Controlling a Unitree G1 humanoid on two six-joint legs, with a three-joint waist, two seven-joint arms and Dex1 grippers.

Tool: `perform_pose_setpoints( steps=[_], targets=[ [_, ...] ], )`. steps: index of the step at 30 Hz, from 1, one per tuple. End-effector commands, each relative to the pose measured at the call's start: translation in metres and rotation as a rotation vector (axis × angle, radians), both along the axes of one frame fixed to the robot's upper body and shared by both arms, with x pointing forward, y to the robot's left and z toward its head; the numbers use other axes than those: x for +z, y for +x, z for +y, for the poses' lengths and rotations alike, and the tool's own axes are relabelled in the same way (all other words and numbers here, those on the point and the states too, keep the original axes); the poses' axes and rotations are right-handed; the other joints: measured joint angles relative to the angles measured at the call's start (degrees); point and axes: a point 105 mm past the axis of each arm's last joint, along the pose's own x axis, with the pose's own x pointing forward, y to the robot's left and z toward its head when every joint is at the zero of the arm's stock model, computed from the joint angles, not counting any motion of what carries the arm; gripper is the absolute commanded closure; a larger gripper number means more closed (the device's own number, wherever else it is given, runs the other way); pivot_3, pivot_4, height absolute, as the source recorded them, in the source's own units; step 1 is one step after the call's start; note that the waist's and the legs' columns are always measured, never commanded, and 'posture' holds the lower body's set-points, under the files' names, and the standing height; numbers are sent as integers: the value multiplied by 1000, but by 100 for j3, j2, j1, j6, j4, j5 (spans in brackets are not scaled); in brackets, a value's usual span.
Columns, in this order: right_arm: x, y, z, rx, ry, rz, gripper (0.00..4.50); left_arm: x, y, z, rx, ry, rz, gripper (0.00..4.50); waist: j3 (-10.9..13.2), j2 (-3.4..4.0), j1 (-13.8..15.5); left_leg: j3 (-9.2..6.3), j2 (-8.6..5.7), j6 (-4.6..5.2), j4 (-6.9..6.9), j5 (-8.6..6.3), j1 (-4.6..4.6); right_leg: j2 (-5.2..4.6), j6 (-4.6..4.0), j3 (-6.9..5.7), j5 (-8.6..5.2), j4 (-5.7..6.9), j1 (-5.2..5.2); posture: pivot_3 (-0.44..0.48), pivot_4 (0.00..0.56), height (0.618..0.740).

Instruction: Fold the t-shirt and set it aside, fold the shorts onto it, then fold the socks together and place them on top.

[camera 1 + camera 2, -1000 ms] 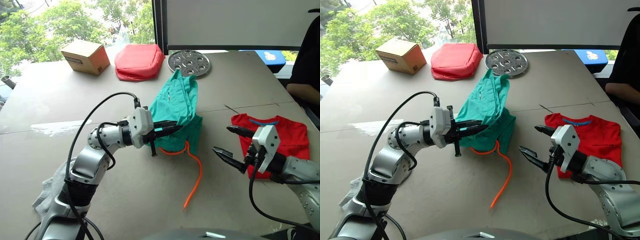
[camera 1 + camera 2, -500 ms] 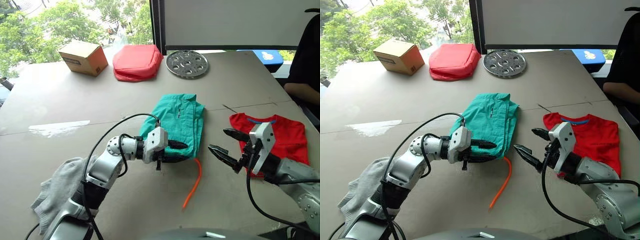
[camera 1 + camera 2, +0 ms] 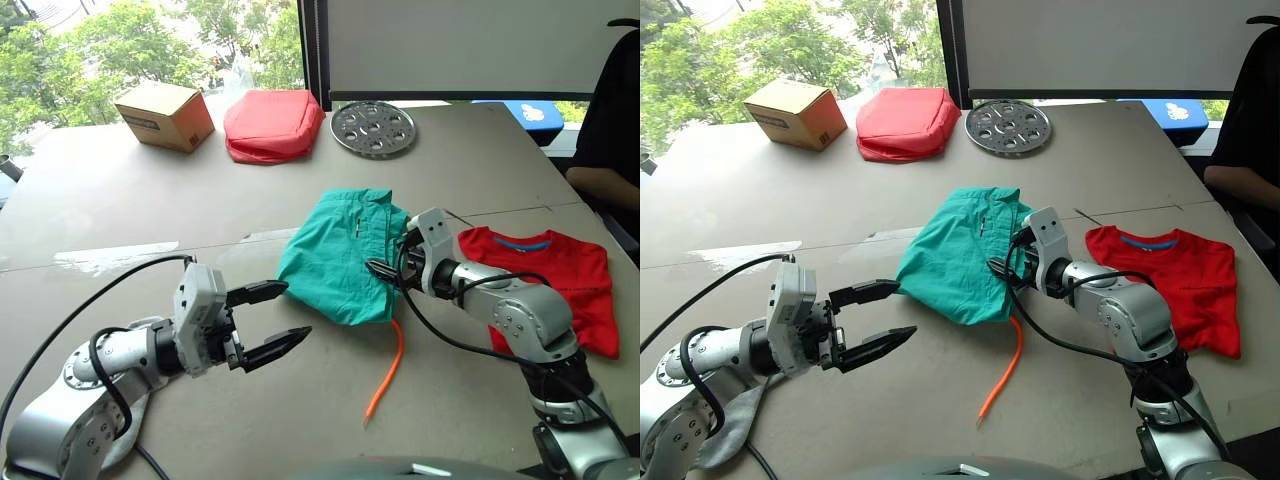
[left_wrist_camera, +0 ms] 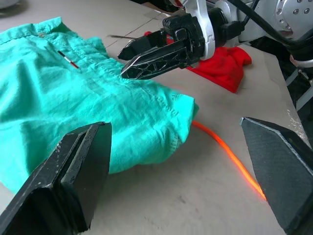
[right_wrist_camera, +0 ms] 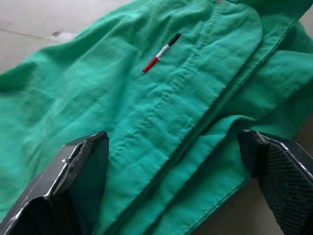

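Partly hidden socks (image 3: 125,440) under left gripper (image 3: 268,318) arm

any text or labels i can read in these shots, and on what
None can be read.
Cardboard box: a dark printed label on its front side, too small to read.
T-shirt: a blue label inside the neck, no legible writing.
Shorts: a small red, white and black mark on the cloth, no letters visible.
Blue object at the table's far edge: a white print, not legible.

One shorts (image 3: 335,255), one t-shirt (image 3: 560,275), one box (image 3: 165,113) (cardboard), one pouch (image 3: 273,122).
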Motion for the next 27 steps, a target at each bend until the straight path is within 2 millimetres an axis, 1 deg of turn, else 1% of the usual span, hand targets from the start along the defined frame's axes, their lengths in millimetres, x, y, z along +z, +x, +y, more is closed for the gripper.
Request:
perform_pose_setpoints(
  steps=[1, 3, 5, 10, 12, 15, 17, 19, 21, 25, 27],
  targets=[
    [-19, 9, -10, -51, -163, -31, 0, 6, -4, -1, 16, 23, -75, 20, -6, 8, 19, -1, -1, -2, 1, 1, 0, 0, 0, -1, 0, 3, 0, 0, 150, 740],
    [-28, 7, -9, -51, -172, 1, 0, 4, -4, 2, 34, 24, -82, 20, -23, 7, 25, 2, -6, -4, 2, 2, 10, 6, 1, -1, 0, 6, 5, 0, 150, 740],
    [-32, 4, -7, -45, -153, 27, 0, 3, -4, 2, 40, 23, -88, 20, -38, 7, 25, -2, -4, -5, 2, 3, 14, 10, 1, -1, -1, 7, 6, 0, 150, 740],
    [-31, 3, 8, -54, 40, 167, 0, -5, -6, 9, 51, 32, -91, 20, -47, 7, -41, 1, 0, -4, 2, 3, 20, 16, 1, 4, 0, 11, 6, 0, 150, 740],
    [-31, 7, 7, -77, 51, 185, 0, -7, -7, 12, 55, 40, -92, 20, -49, 9, -80, 0, 1, -4, 1, 3, 22, 18, 0, 3, 0, 12, 7, 0, 150, 740],
    [-19, 17, -1, -109, 32, 130, 0, -8, -8, 18, 69, 56, -104, 20, -50, 11, -99, 3, 2, -4, 0, 2, 26, 18, 0, 6, 0, 14, 7, 0, 150, 740],
    [-11, 17, -3, -108, 81, 121, 0, -7, -9, 19, 74, 56, -107, 20, -50, 12, -92, 2, 6, -4, 0, 2, 26, 18, 0, 5, 0, 13, 6, 0, 150, 740],
    [3, 16, -3, -87, 107, 65, 0, -9, -11, 19, 67, 62, -108, 20, -48, 16, -82, -1, 7, -4, 0, 2, 24, 15, 0, 4, 0, 13, 6, 0, 150, 740],
    [12, 17, -4, -94, 85, 10, 0, -9, -12, 18, 70, 62, -111, 20, -45, 20, -82, -2, 7, -4, 0, 2, 19, 14, 0, 4, 0, 10, 5, 0, 150, 740],
    [14, 17, -9, -101, 15, -46, 0, -8, -13, 19, 77, 62, -114, 20, -44, 22, -86, -5, 0, -4, -4, 2, 6, 13, -1, 3, 0, 6, -5, 0, 150, 740],
    [8, 16, -9, -84, -58, -72, 0, -9, -14, 18, 75, 67, -114, 20, -43, 23, -86, -6, -4, -4, -7, 2, 6, 14, -1, 2, 0, 5, -5, 0, 150, 740]
  ],
)
